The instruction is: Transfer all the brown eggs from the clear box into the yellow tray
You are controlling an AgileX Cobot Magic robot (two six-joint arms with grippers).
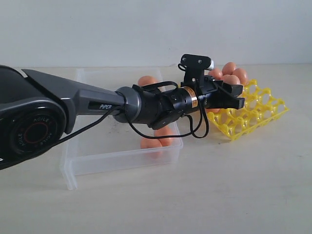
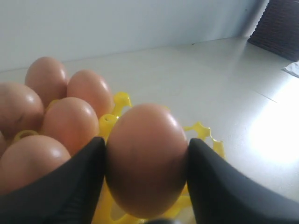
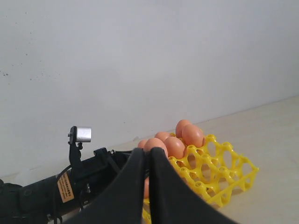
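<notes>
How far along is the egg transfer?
Done: several brown eggs sit at one end of the yellow tray. In hand: the left gripper holds one egg over the tray. Remaining: at least three eggs show in the clear box; most of the tray is empty. The right gripper is shut, empty.

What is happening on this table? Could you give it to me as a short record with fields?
left end effector: shut on a brown egg, over the yellow tray
right end effector: shut, holding nothing
tray eggs: a cluster at one end
clear box: at least three eggs visible; the arm hides part
progress: unfinished
</notes>
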